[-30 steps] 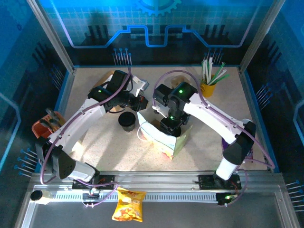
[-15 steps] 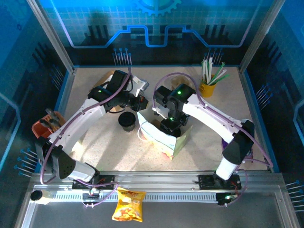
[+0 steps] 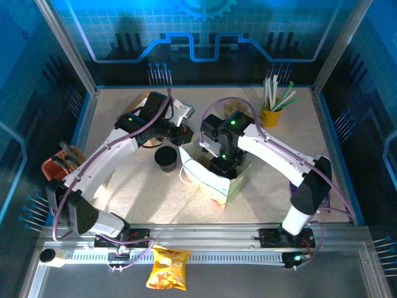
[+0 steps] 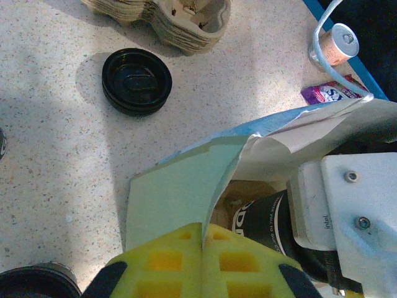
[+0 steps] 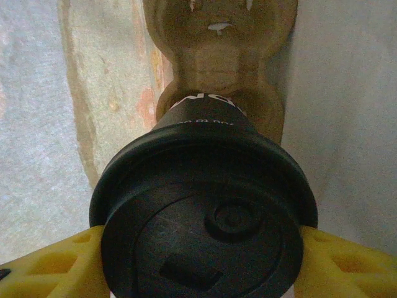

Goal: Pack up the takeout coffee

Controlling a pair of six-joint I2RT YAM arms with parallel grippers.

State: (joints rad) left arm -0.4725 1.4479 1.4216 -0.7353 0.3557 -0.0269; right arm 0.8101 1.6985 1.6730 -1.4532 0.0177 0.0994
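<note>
Yellow foam pads (image 5: pixel 43 273) of my right tool (image 5: pixel 201 267) press against either side of the round black plastic lid on the small takeout coffee cup (image 5: pixel 205 205). That tool stands partly apart and grips the cup. I see the cup held upright inside the open pale paper bag (image 4: pixel 173 192). Beyond it, deeper in the bag, lies a brown moulded-pulp cup carrier (image 5: pixel 220 37). Whether the cup touches the carrier I cannot tell. The part of the cup's side that shows looks dark with pale lettering.

My left tool (image 4: pixel 201 264) has its yellow pads pressed together, pinching the bag's rim on the bag's left side.

On the speckled surface (image 4: pixel 56 155) beyond the bag lies a stack of bare black lids (image 4: pixel 136 81). Just past it is a stack of brown pulp carriers (image 4: pixel 180 18). An orange can (image 4: pixel 335 46) and a purple packet (image 4: pixel 332 93) sit by the surface's blue edge.

From overhead I see another dark lidded cup (image 3: pixel 166 157) standing just left of the bag. A yellow pot of straws (image 3: pixel 271 115) is at the far right. A yellow snack packet (image 3: pixel 167 267) lies on the near rail.
</note>
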